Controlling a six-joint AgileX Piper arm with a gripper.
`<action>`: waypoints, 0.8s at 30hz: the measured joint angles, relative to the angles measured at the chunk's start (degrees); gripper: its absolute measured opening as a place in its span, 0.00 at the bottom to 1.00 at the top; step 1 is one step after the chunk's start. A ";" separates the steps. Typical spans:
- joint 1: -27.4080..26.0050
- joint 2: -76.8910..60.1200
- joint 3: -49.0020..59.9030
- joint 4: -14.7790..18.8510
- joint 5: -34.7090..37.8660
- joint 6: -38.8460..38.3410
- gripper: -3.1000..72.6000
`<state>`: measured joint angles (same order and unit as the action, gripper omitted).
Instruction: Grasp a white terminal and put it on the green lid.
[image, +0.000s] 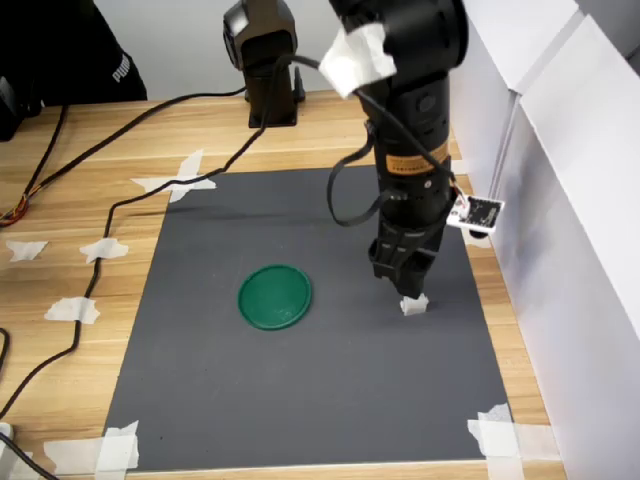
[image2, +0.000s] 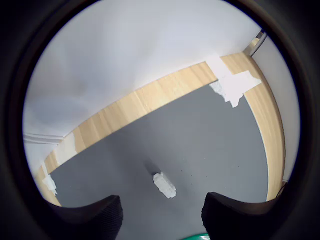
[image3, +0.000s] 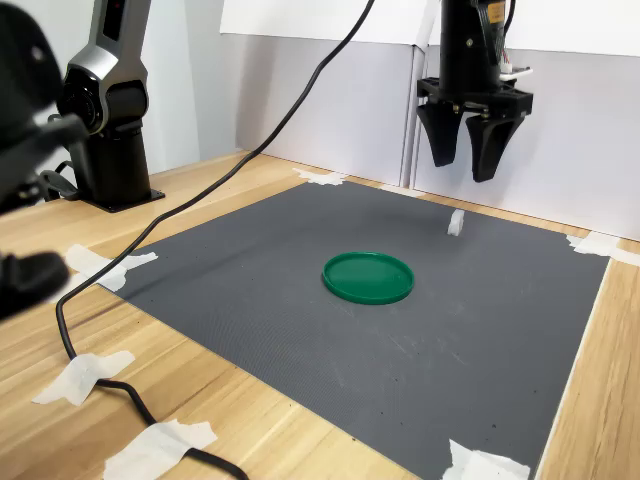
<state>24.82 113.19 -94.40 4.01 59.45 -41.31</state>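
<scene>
My tool (image3: 470, 160) hangs above the dark grey mat (image: 300, 400), its two black fingers (image3: 437, 140) spread apart and holding nothing. In the second exterior view there is clear air between the fingertips and the mat below them.

The white terminal (image: 414, 305) lies on the mat just under my tool, a small ribbed translucent block. In the wrist view it (image2: 164, 185) sits ahead of and between my two finger pads (image2: 95, 217), touching neither.

The green lid (image: 275, 296) lies flat on the mat, well apart from the terminal, toward the first exterior view's left. In the second exterior view the lid (image3: 368, 276) is nearer the camera than the terminal (image3: 456, 222). Only a sliver of its green rim (image2: 197, 237) shows in the wrist view.

The mat is taped at its corners with white tape (image: 497, 435) to the wooden desk (image: 60, 200). A black cable (image: 110, 215) trails across the desk and the mat's far corner. White panels (image: 570, 200) stand along the first exterior view's right side.
</scene>
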 joint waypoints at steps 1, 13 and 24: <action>0.00 0.50 0.00 0.01 -0.13 0.00 0.92; 0.00 1.53 0.26 0.08 -4.31 -1.13 0.91; 0.00 1.57 5.95 0.12 -10.35 -3.34 0.91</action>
<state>24.82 114.76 -88.46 4.13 49.10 -44.64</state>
